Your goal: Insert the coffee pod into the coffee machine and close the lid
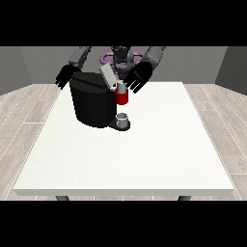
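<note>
The coffee pod is being seen at the red holder of the coffee machine, under the raised lid, which is not yet closed. The hand at the view's right is being kept spread just beside it. The hand at the view's left is being held open behind the machine, holding nothing. A cup is standing below.

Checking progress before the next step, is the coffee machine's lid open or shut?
Open: the grey lid stands tilted up above the black coffee machine.
</note>
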`<state>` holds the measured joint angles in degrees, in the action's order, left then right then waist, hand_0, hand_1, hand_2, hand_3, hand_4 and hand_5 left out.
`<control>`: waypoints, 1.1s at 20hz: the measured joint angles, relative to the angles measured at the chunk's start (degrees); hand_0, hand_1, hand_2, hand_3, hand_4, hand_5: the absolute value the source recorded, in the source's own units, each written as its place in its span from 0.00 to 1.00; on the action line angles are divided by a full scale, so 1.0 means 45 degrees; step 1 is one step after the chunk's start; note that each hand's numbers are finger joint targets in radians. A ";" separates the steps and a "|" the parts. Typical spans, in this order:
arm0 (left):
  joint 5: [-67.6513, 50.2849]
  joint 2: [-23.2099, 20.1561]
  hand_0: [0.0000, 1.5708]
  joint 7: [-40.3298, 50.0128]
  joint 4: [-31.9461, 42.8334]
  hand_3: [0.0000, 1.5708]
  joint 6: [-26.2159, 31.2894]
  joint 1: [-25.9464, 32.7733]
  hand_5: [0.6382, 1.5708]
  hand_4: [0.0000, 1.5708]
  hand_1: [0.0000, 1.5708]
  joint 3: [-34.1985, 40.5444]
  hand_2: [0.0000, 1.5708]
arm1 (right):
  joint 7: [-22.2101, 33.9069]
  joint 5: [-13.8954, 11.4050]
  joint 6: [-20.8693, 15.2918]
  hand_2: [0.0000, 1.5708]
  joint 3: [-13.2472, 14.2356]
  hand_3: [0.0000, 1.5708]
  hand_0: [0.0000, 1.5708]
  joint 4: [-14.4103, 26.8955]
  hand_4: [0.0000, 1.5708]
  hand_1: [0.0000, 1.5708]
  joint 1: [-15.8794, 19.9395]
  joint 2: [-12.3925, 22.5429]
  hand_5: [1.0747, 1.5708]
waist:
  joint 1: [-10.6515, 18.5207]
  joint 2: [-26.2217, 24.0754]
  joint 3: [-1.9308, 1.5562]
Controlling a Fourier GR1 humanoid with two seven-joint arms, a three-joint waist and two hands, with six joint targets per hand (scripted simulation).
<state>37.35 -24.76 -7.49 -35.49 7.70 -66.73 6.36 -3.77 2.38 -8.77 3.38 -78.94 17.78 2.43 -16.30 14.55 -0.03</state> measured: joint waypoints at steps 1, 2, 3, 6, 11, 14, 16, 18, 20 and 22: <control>0.0030 0.0110 0.78 0.0097 -0.0024 0.76 0.0012 -0.0052 1.00 0.31 0.78 -0.0040 0.81 | -0.0050 0.0003 -0.0003 0.00 0.0067 0.00 0.00 0.0106 0.26 0.00 0.0074 0.0049 1.00 | 0.0052 -0.0011 0.0002; 0.0064 0.0104 0.79 0.0113 0.0025 0.76 -0.0059 -0.0054 1.00 0.31 0.79 -0.0022 0.81 | -0.0014 0.0005 0.0035 0.00 0.0040 0.00 0.00 0.0045 0.28 0.00 0.0115 0.0070 1.00 | -0.0018 0.0068 0.0000; 0.0094 0.0198 0.80 0.0185 0.0061 0.75 -0.0088 0.0025 1.00 0.31 0.80 -0.0042 0.82 | -0.0012 -0.0070 -0.0017 0.00 -0.0058 0.00 0.00 0.0044 0.28 0.00 -0.0057 -0.0010 1.00 | -0.0027 -0.0052 0.0002; 0.0089 0.0163 0.78 0.0189 0.0061 0.74 0.0012 -0.0172 1.00 0.31 0.78 0.0010 0.81 | -0.0056 -0.0073 -0.0042 0.00 0.0038 0.00 0.00 0.0117 0.26 0.00 0.0224 0.0078 1.00 | 0.0025 0.0164 -0.0005; 0.0126 0.0249 0.74 0.0250 0.0113 0.67 0.0087 -0.0137 1.00 0.29 0.74 0.0030 0.76 | -0.0063 -0.0067 -0.0128 0.00 0.0093 0.00 0.00 0.0242 0.24 0.00 0.0199 0.0046 1.00 | 0.0065 0.0123 -0.0003; 0.0167 0.0042 0.72 0.0151 0.0233 0.64 0.0245 -0.0156 1.00 0.29 0.72 0.0068 0.74 | 0.0260 0.0023 -0.0084 0.00 0.0130 0.00 0.00 0.0036 0.26 0.00 0.0298 0.0141 1.00 | -0.0017 0.0101 -0.0001; 0.0259 0.0181 0.70 0.0200 0.0155 0.62 0.0229 -0.0096 1.00 0.26 0.70 -0.0037 0.73 | 0.0052 0.0107 -0.0030 0.00 0.0217 0.00 0.00 0.0184 0.28 0.00 0.0234 0.0130 1.00 | 0.0078 0.0014 -0.0003; 0.0311 -0.0036 0.67 0.0011 0.0150 0.60 0.0186 -0.0180 1.00 0.25 0.67 0.0007 0.71 | -0.0112 0.0023 -0.0108 0.00 0.0136 0.00 0.00 0.0074 0.28 0.00 0.0235 0.0054 1.00 | 0.0016 0.0211 -0.0006; 0.0391 -0.0030 0.67 0.0031 0.0159 0.61 0.0027 -0.0129 1.00 0.23 0.67 0.0017 0.71 | -0.0070 -0.0038 -0.0104 0.00 0.0029 0.00 0.00 0.0008 0.29 0.00 0.0198 0.0030 1.00 | -0.0033 0.0205 -0.0012; 0.0411 -0.0050 0.67 -0.0044 0.0157 0.61 0.0138 -0.0190 1.00 0.23 0.67 -0.0003 0.71 | -0.0082 -0.0023 -0.0082 0.00 0.0039 0.00 0.00 0.0067 0.26 0.00 0.0239 0.0037 1.00 | 0.0029 0.0231 -0.0008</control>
<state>39.20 -24.98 -7.69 -34.78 8.32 -67.58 6.35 -4.14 2.28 -9.14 3.56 -78.64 18.85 2.60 -16.17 15.59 -0.07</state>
